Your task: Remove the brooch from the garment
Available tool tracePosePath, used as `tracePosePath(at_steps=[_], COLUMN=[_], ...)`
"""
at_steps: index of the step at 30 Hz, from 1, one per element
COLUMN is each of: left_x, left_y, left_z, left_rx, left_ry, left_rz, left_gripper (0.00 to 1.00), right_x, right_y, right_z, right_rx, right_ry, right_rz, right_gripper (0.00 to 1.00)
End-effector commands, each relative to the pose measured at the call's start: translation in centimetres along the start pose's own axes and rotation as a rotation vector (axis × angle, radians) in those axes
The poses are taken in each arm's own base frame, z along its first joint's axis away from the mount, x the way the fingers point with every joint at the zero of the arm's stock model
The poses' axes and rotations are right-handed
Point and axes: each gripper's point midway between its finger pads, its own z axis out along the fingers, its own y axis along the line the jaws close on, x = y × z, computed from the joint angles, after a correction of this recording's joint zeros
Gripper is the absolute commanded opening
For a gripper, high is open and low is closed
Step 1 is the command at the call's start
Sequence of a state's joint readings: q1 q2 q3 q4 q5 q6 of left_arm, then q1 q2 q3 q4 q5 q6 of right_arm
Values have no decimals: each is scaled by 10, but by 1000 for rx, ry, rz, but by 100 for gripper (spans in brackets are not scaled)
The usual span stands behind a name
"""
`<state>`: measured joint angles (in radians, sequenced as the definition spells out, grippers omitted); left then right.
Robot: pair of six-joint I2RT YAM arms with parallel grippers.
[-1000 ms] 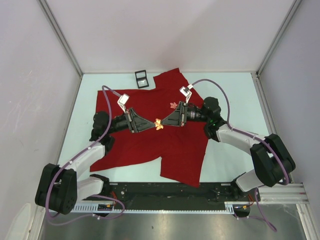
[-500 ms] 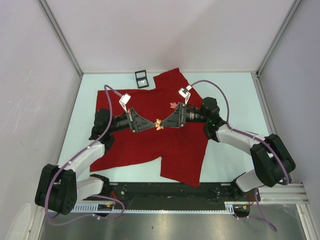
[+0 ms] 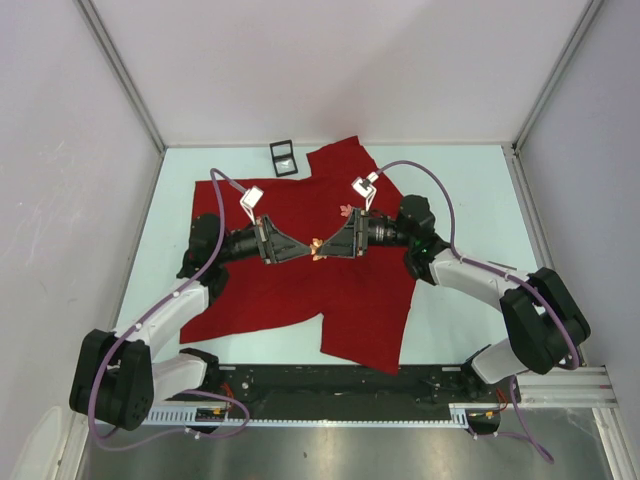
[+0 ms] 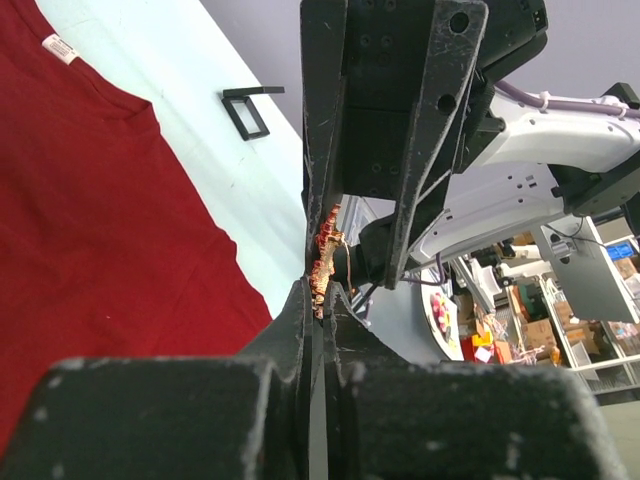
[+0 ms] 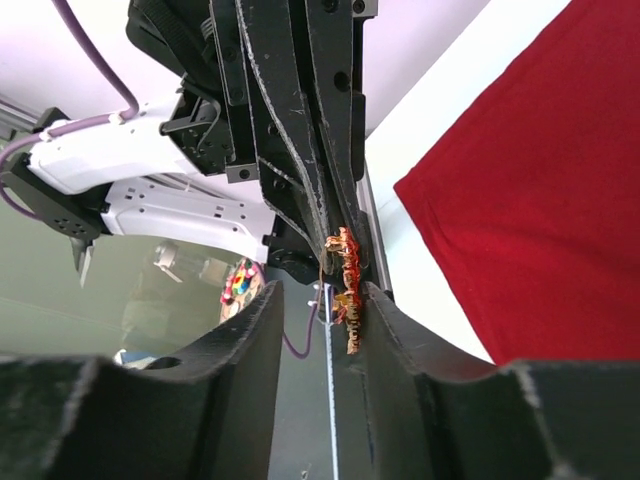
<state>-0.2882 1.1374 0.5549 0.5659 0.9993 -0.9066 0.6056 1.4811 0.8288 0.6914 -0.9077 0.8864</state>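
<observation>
We see the table [image 3: 470, 190] first, pale, with the red shirt [image 3: 300, 290] spread flat over its middle. One sleeve points to 12 o'clock and the hem end lies toward 9. Over the shirt the two arms meet tip to tip. The left arm [image 3: 170, 310] reaches in from 9 o'clock and the right arm [image 3: 480, 280] from 3 o'clock.

The left gripper [image 3: 305, 250] is clenched on the brooch [image 3: 317, 247], its two fingers pressed together with the gold-and-red piece pinched at their very tips. The right gripper [image 5: 320, 295] is released. Its fingers stand apart on either side of the brooch, and in its own wrist view the brooch lies close against one finger [image 5: 385, 320], though we cannot tell whether they touch.

So the brooch sits between the two grippers, above the middle of the shirt. In both wrist views we see it held in the air with no cloth on it.

A small black frame [image 3: 283, 157] lies on the table at 11 o'clock from the brooch, just beside the shirt's far edge. A small pinkish thing [image 3: 346, 210] rests on the cloth at 1 o'clock from the brooch; we cannot tell what it is. The left wrist view shows a tiny white tag [image 4: 58, 46] at the shirt's edge.
</observation>
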Motion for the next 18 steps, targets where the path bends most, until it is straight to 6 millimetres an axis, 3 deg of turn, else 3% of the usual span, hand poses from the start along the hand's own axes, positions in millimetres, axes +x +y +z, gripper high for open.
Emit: tracePosePath(at_steps=[1, 3, 13, 18], left_x=[-11, -11, -11, -10], left_y=[-17, -18, -19, -19], left_z=[1, 1, 0, 0], left_rx=[35, 38, 41, 40], left_ry=[-9, -9, -8, -9], left_rz=[81, 83, 76, 75], left_gripper=[0, 0, 1, 0], right_x=[-11, -12, -9, -9], right_y=[8, 6, 5, 4], right_z=[7, 7, 12, 13], right_rx=[-17, -14, -12, -10], right_ry=[-10, -12, -1, -1], right_rz=[-59, -60, -64, -66], right_gripper=[37, 33, 33, 26])
